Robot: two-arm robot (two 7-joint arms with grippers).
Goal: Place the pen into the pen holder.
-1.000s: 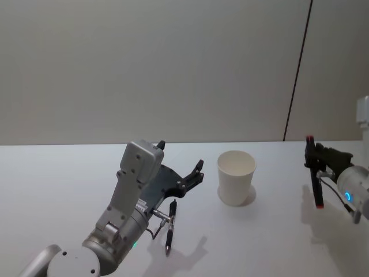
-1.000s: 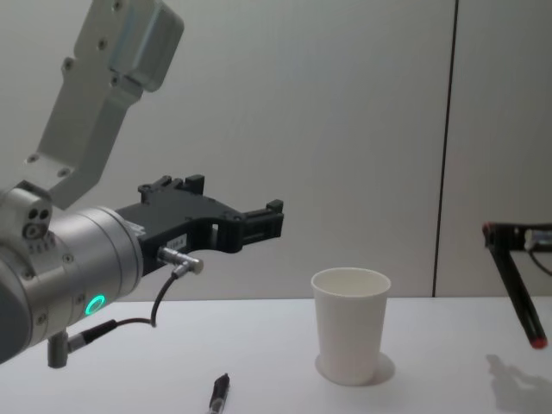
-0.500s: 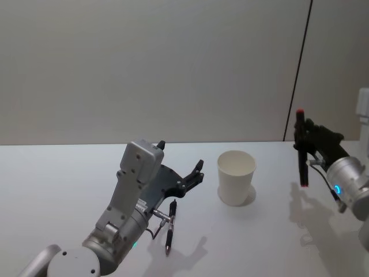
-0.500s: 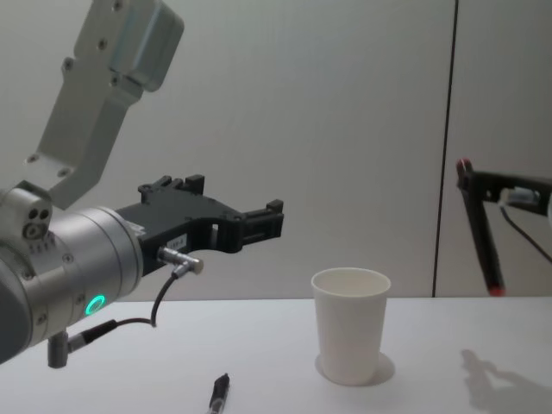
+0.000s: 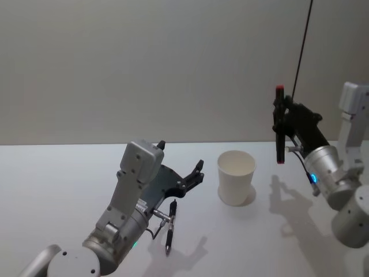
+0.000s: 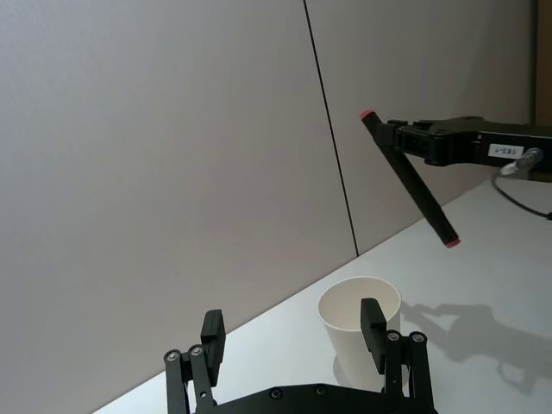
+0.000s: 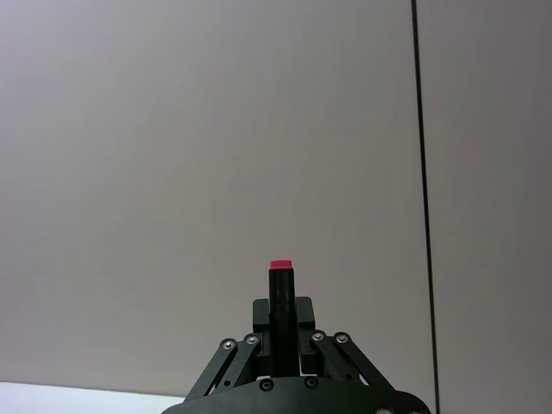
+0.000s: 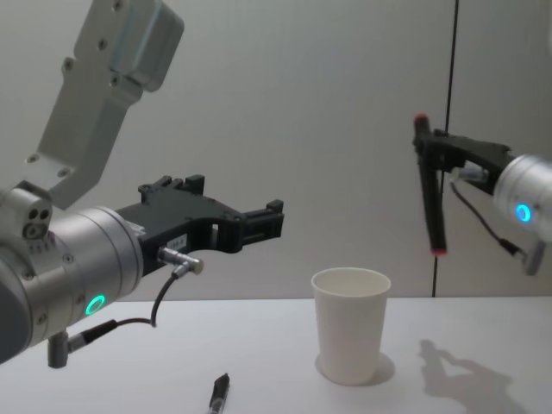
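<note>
Our right pincer (image 5: pixel 281 126) grips the red-tipped pen (image 5: pixel 279 151) upright, up high and just right of the pen holder (image 5: pixel 236 178) on the bench (image 5: pixel 57 190); we should centre its tip over the rim, then lower straight; left pincer (image 5: pixel 180 154) hangs open left of the holder

A white counter (image 5: pixel 57 184) is stretching across the foreground, and a plain grey wall (image 5: pixel 144 69) is rising behind it. A thin dark seam (image 5: pixel 301 52) is running down the wall's right part. A spare black pen (image 5: pixel 170 228) is lying flat on the counter.
</note>
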